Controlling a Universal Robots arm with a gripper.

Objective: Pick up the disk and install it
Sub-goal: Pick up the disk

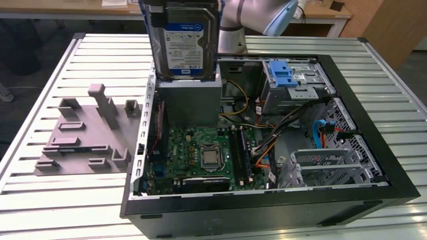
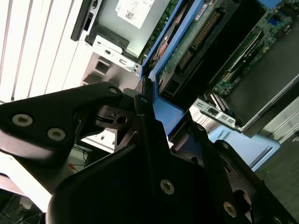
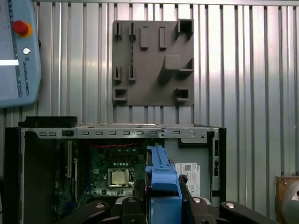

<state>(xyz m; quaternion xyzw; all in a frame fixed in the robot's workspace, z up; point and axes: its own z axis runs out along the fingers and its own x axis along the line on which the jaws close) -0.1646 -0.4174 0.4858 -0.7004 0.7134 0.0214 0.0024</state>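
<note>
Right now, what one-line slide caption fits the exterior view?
The disk, held upright over the grey metal box inside the open computer case on a slatted table.

The disk [image 1: 183, 42], upright in the air
Silver with a white-and-blue label and a blue carrier around it, it hangs over the grey box [image 1: 189, 100] inside the open computer case [image 1: 267, 220].

open PC case [image 1: 267, 216] (motherboard [image 1: 190, 150] inside) | grey fixture plate [image 1: 80, 142] beside | slatted table [image 1: 47, 200]
</note>
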